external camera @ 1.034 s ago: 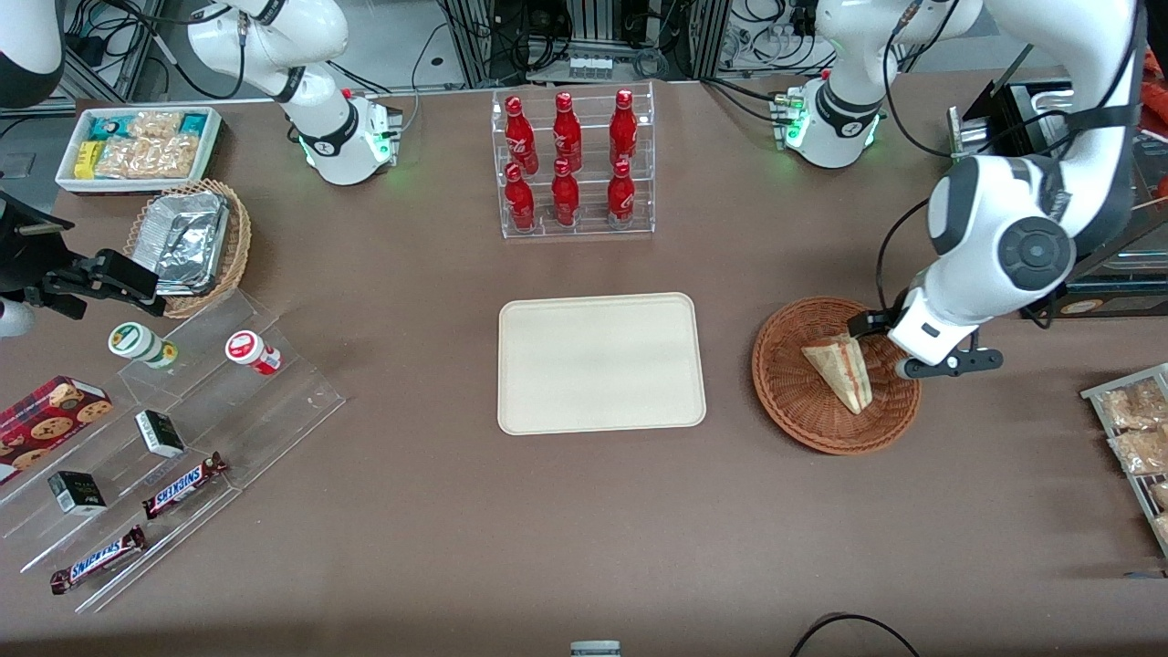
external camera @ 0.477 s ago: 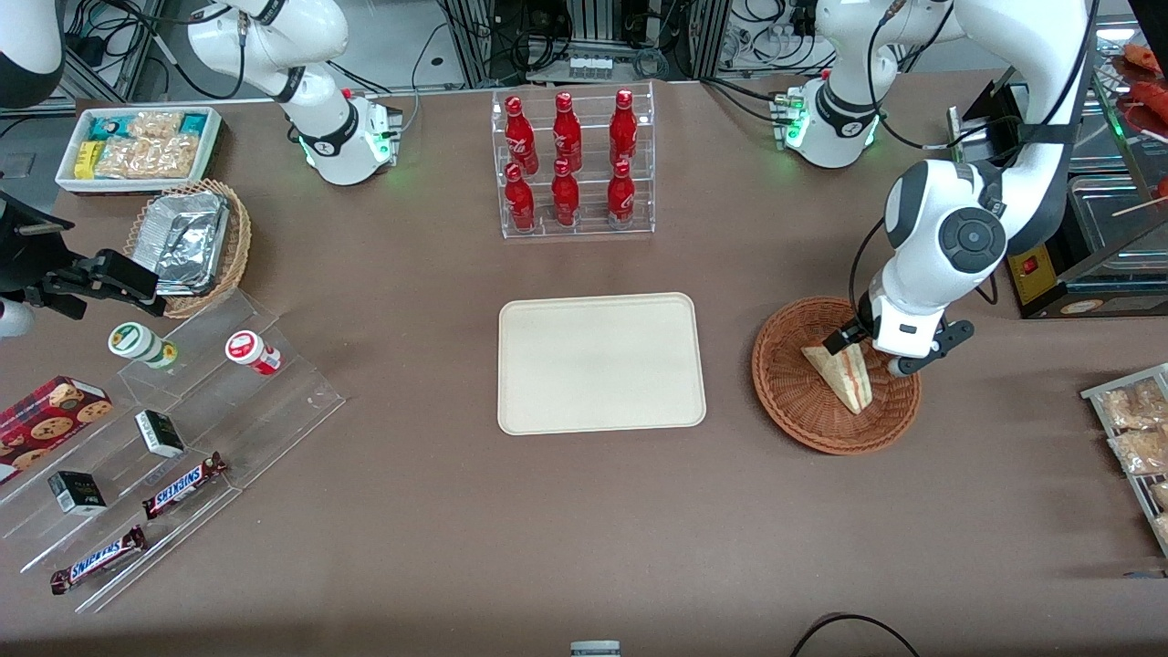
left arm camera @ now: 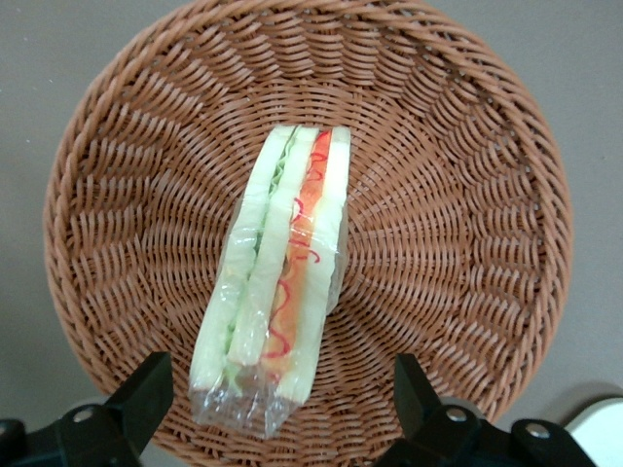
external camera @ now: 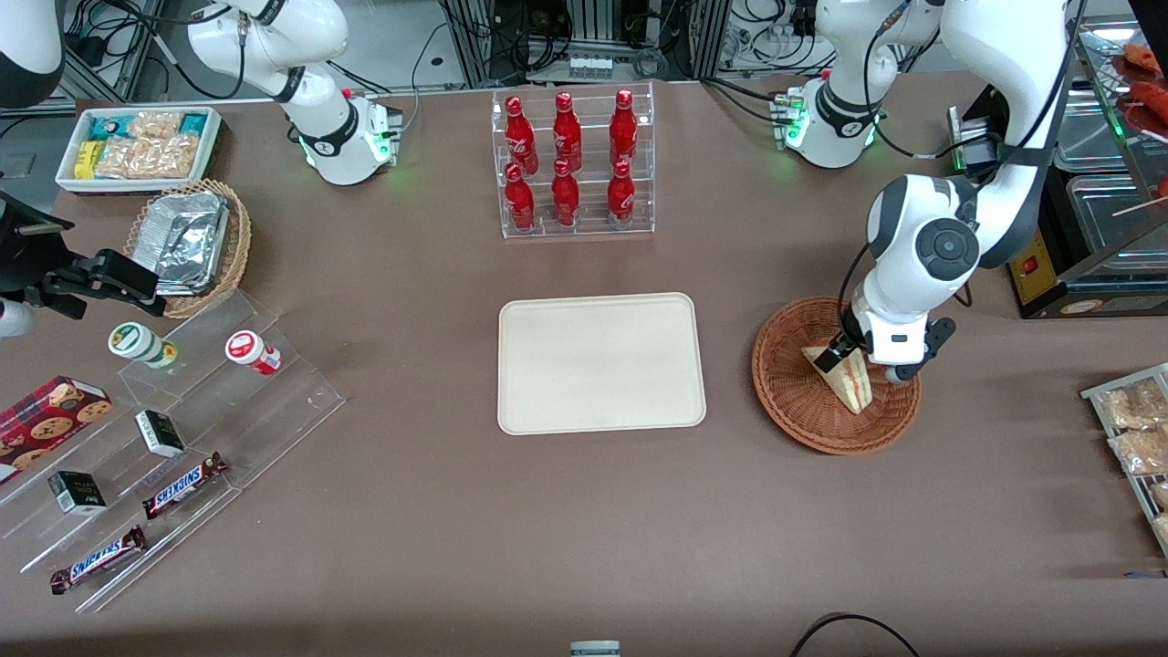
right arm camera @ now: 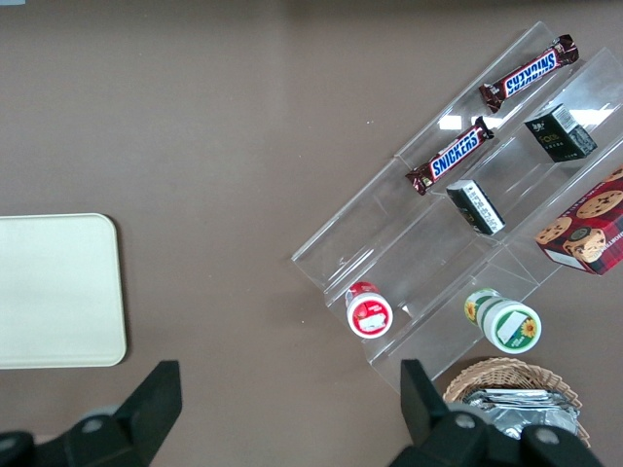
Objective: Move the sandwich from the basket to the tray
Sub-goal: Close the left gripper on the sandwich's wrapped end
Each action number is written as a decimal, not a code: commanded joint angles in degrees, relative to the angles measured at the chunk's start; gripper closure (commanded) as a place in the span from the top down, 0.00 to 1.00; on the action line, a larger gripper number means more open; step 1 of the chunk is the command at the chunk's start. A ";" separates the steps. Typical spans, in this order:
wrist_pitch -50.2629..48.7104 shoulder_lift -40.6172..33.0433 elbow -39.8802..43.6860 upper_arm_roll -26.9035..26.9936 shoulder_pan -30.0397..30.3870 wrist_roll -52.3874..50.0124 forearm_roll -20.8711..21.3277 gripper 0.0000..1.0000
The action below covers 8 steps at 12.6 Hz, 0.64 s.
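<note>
The sandwich (left arm camera: 280, 302) lies in the middle of the basket (left arm camera: 467, 175), wrapped in clear film, cut edge up. The pincer (left arm camera: 277, 413) hangs over the sandwich's wide end with its fingers (left arm camera: 146, 394) spread, one on each side and neither touching. The tray (external camera: 600, 362) sits beside the basket on the table (external camera: 547, 529), toward the parked arm's end. My worry is the film: it looks slippery, and a pinch on loose wrap rather than bread could let the wedge slide out mid-carry. Squeeze too hard and the soft bread crushes.
</note>
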 commanded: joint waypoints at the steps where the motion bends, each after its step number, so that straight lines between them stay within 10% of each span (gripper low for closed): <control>1: 1.60 1.21 -0.10 0.26 -0.43 -1.01 0.20 1.00; 4: 1.69 2.70 0.16 0.44 -0.26 -0.74 0.37 0.95; 7: 1.60 2.62 0.17 0.44 -0.17 1.00 0.46 0.20; 8: 1.43 2.44 0.17 0.53 -0.17 1.71 0.46 0.12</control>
